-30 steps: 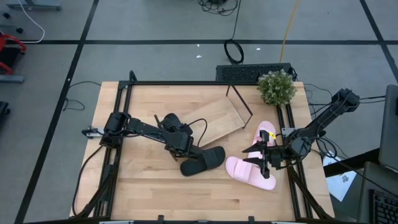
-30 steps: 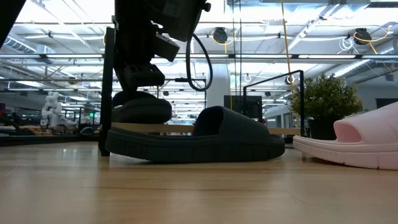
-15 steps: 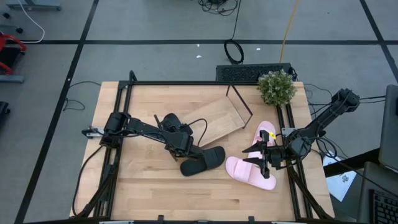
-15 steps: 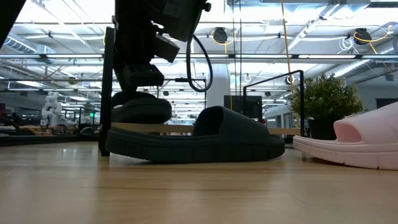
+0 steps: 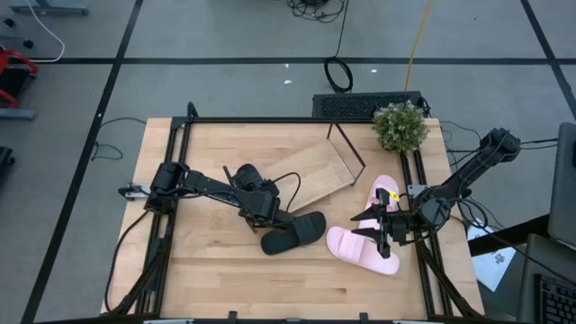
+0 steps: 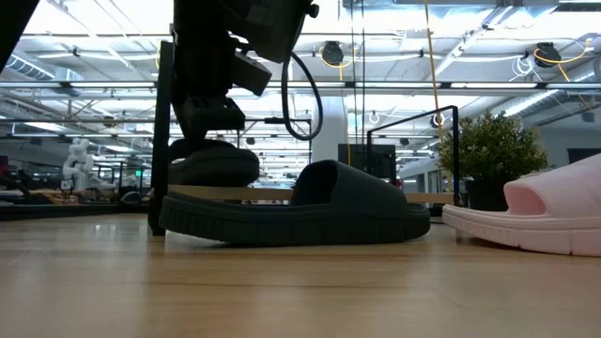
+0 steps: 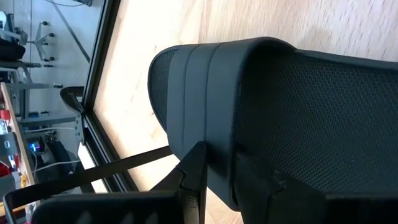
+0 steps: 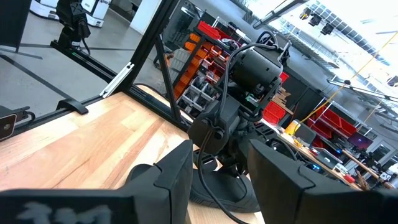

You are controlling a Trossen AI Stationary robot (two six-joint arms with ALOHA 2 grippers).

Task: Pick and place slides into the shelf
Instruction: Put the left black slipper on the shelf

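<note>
One black slide [image 5: 297,231] [image 6: 291,211] lies flat on the table, and the second one's textured footbed fills the left wrist view [image 7: 298,87]. My left gripper [image 5: 267,219] [image 7: 227,180] is shut on the second one. A second black slide [image 5: 243,173] [image 6: 214,161] sits at the left end of the tilted shelf [image 5: 317,167]. Two pink slides [image 5: 360,249] [image 5: 384,192] lie on the table to the right. My right gripper [image 5: 371,227] [image 8: 221,180] is open above the nearer pink one and touches nothing. My left gripper pinches the second black slide by the edge of its strap. One finger [image 7: 193,177] is on the outside of the strap, the other [image 7: 264,186] inside under it. The fingers come down from above. The sole is up at the shelf board, above the table.
A potted plant [image 5: 400,126] [image 6: 493,155] stands at the table's far right corner, behind the shelf's black frame [image 5: 346,148]. The nearer pink slide [image 6: 554,216] lies just right of the black one on the table. Bare wood spreads across the near left of the table [image 5: 198,270].
</note>
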